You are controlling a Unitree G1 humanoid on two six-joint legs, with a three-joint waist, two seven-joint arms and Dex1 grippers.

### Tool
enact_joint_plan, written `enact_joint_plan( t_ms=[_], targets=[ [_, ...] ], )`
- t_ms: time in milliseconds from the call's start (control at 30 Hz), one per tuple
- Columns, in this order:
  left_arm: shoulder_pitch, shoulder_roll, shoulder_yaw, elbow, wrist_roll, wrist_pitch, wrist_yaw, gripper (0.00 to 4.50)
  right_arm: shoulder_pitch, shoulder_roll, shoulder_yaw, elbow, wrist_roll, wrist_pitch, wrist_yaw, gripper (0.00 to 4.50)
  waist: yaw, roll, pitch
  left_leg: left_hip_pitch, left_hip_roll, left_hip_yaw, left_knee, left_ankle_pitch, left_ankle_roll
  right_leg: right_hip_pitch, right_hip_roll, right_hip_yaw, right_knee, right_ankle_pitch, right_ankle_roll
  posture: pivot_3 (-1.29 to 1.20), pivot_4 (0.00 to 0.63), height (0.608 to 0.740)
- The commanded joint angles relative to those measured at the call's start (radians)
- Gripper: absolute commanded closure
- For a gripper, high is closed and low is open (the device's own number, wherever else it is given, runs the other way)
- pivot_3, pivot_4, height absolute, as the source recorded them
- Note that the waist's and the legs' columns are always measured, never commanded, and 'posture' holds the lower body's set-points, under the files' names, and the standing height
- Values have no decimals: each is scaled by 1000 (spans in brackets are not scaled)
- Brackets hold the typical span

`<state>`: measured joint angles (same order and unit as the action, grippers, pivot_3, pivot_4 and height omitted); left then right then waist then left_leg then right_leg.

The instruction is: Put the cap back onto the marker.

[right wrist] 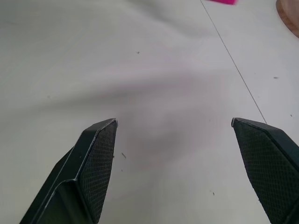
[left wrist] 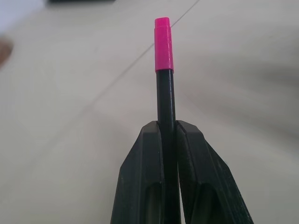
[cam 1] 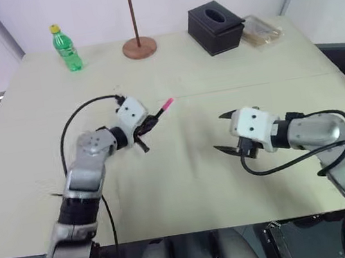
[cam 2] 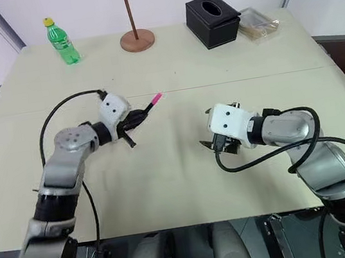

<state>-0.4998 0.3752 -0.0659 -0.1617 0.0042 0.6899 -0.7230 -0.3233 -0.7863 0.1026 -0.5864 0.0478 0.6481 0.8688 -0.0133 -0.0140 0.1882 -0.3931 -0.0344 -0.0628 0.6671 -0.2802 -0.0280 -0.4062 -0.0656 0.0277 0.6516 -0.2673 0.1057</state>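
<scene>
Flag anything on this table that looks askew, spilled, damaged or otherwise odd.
Nothing stands out. The green bottle stands upright, the black tissue box sits flat, nothing has spilled. The cap sits straight on the marker, held by the shut left end effector; the right end effector is open and empty.
</scene>
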Motion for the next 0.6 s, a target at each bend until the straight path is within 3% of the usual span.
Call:
enact_joint_plan(
  t_ms=[33, 233, 433, 533, 600],
  targets=[
    [24, 1, 48, -163, -23, 258, 85, 4500, -21, 10, 12, -27, 15, -7, -14, 521, 1, 0, 0, 0, 0, 0, 0, 0, 0, 0, 0, 0, 0, 0, 0, 0, 150, 740],
    [83, 25, 108, -334, -62, 581, 164, 4500, -43, 27, 50, -17, 20, -15, -18, 521, 1, 0, 0, 0, 0, -1, 0, 0, 0, 0, 0, 0, 0, 0, 0, 0, 150, 740],
    [145, 36, 145, -401, -95, 687, 225, 4500, -70, 44, 87, -7, 30, -18, -15, 521, 2, 0, 0, 0, 0, -1, 0, 0, -1, 0, -1, 0, 0, 0, 0, 0, 150, 740],
    [158, 34, 150, -399, -110, 680, 246, 3178, -79, 54, 99, -1, 31, -16, -16, 453, 4, 0, 0, 0, -1, -1, 0, 0, -1, 0, -1, 0, -1, 0, 0, 0, 150, 740],
    [170, 32, 151, -395, -117, 671, 263, 2053, -79, 58, 105, 1, 32, -17, -16, 453, 4, 0, 0, 0, -1, -1, 0, 0, -1, 1, -2, -1, -1, 0, 0, 0, 150, 740]
  ],
)
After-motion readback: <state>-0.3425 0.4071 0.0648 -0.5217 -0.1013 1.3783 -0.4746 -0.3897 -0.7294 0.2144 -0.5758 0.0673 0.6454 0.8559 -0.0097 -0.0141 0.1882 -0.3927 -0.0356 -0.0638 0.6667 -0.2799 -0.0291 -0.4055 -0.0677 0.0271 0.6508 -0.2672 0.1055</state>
